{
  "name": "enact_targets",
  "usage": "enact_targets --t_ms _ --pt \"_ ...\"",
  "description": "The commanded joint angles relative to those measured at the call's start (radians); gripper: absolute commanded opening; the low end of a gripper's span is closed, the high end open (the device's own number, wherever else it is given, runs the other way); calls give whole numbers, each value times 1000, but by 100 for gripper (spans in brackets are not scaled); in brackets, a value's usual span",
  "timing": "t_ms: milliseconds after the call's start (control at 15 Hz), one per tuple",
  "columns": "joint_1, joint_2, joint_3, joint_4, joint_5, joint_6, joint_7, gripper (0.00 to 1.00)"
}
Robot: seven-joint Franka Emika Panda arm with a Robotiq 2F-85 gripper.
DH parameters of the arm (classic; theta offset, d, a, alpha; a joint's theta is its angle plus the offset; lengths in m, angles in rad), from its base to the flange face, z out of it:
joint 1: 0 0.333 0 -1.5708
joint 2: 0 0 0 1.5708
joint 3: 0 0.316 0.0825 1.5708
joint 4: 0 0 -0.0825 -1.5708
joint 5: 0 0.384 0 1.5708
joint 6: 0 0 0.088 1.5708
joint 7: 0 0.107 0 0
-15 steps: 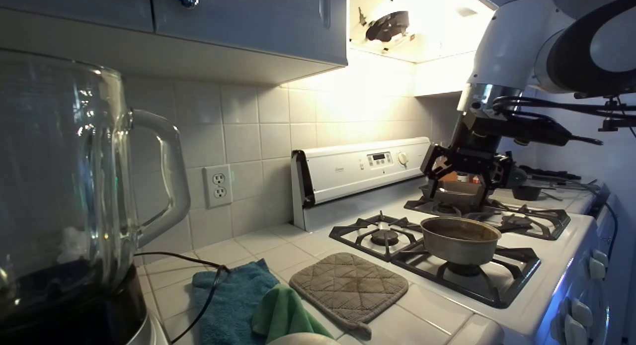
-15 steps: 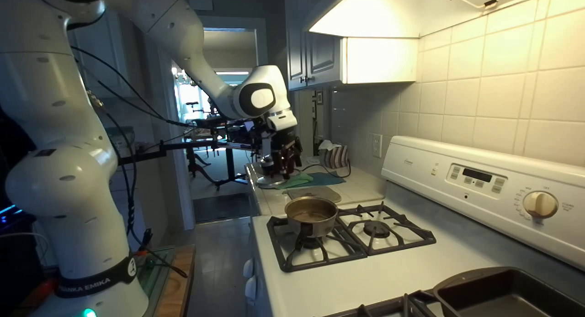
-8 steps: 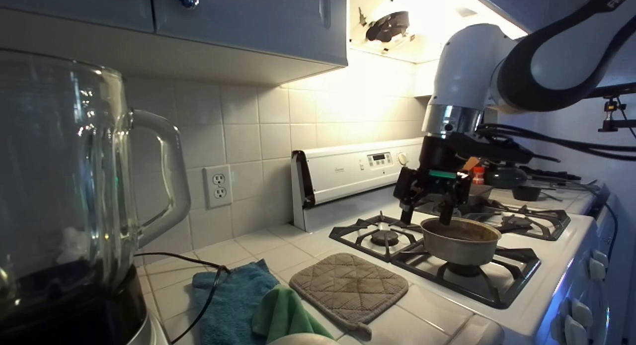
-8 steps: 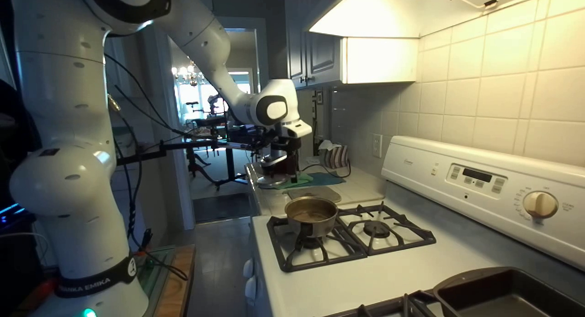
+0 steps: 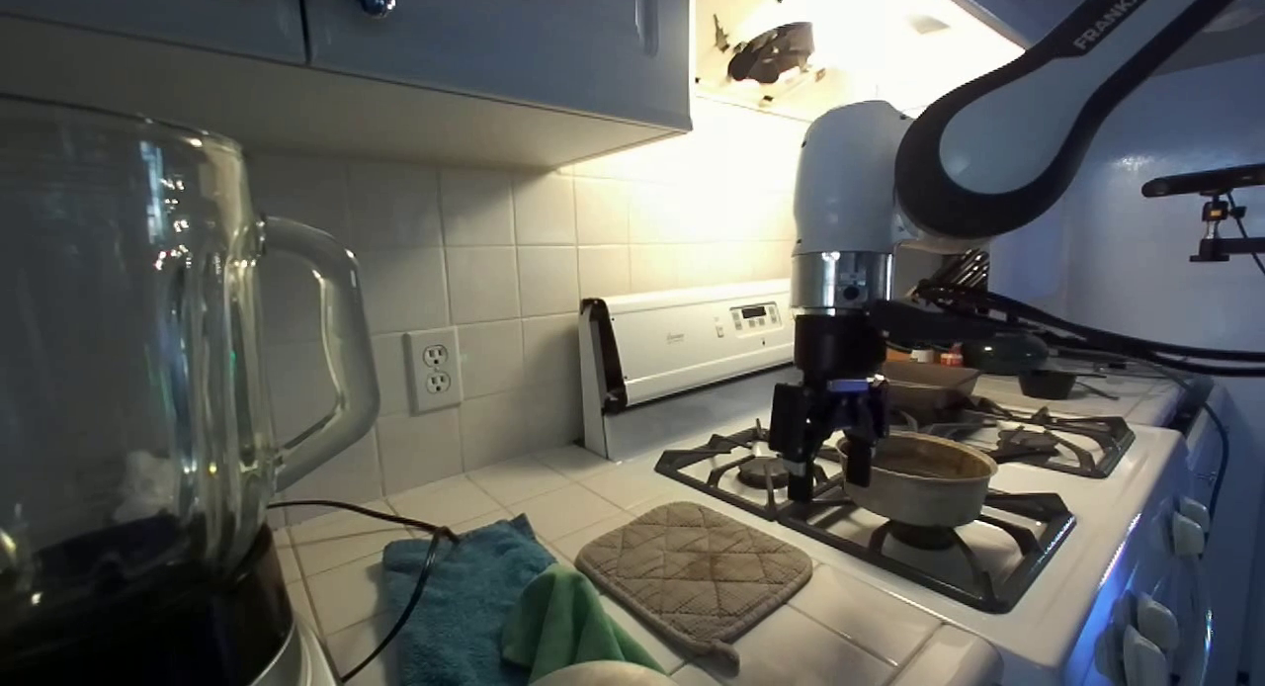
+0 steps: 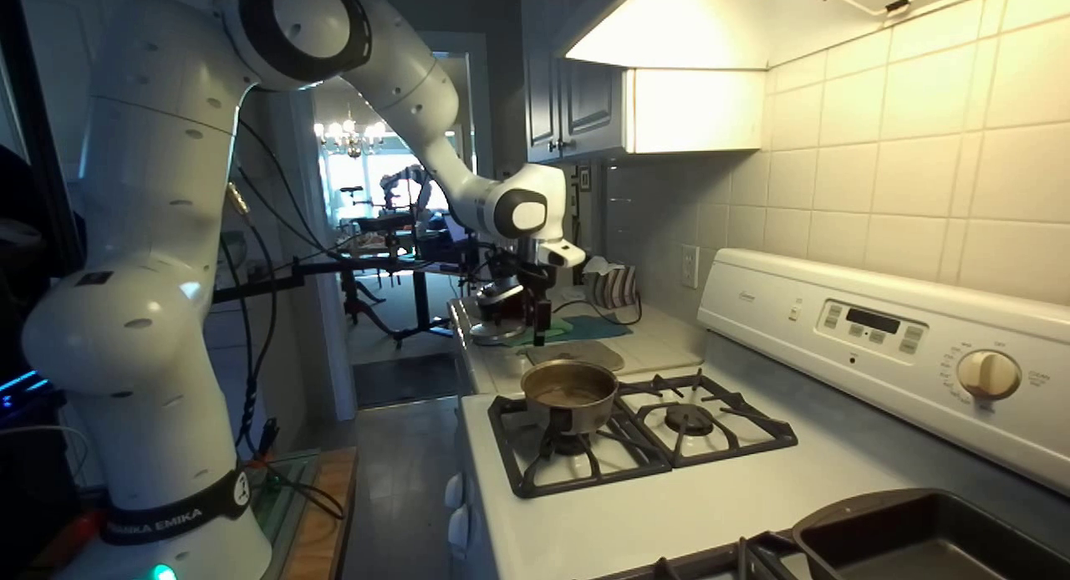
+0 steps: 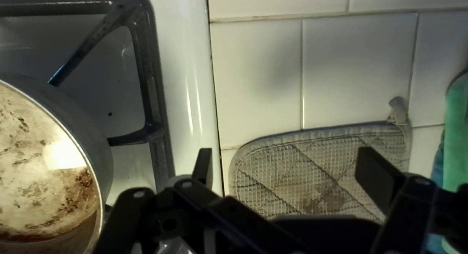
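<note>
My gripper point(image 5: 828, 475) is open and empty, pointing down with its fingers wide apart. It also shows in an exterior view point(image 6: 539, 325), partly hidden by the arm's hardware. In the wrist view the gripper point(image 7: 287, 170) hangs above a grey-beige quilted pot holder point(image 7: 303, 173), which lies flat on the white tiles with brown stains and a corner loop. The pot holder also shows in both exterior views point(image 5: 694, 567) point(image 6: 585, 354). A metal pot point(image 5: 919, 488) sits on a burner beside the gripper. Its wall shows at the left of the wrist view point(image 7: 95, 133).
A blue towel point(image 5: 445, 607) and a green cloth point(image 5: 563, 622) lie beside the pot holder, near a black cord point(image 5: 420, 587). A glass blender jar point(image 5: 198, 350) stands in the foreground. Black burner grates point(image 6: 710, 429) cover the stove. A dark baking pan point(image 6: 886, 526) sits farther along.
The arm has carried the open gripper lower and across the stove, past the pot, to the pot-holder side. The pot, the pot holder and the cloths have not moved.
</note>
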State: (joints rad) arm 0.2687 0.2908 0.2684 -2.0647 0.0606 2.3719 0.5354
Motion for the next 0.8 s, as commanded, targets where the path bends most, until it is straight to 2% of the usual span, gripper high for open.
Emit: enact_targets --t_ms 0,533,733 --pt "17 91 -18 106 29 -82 -101 100" --pt "27 194 -29 196 58 -87 -147 100" --pt "26 209 -36 196 52 -20 -168 100"
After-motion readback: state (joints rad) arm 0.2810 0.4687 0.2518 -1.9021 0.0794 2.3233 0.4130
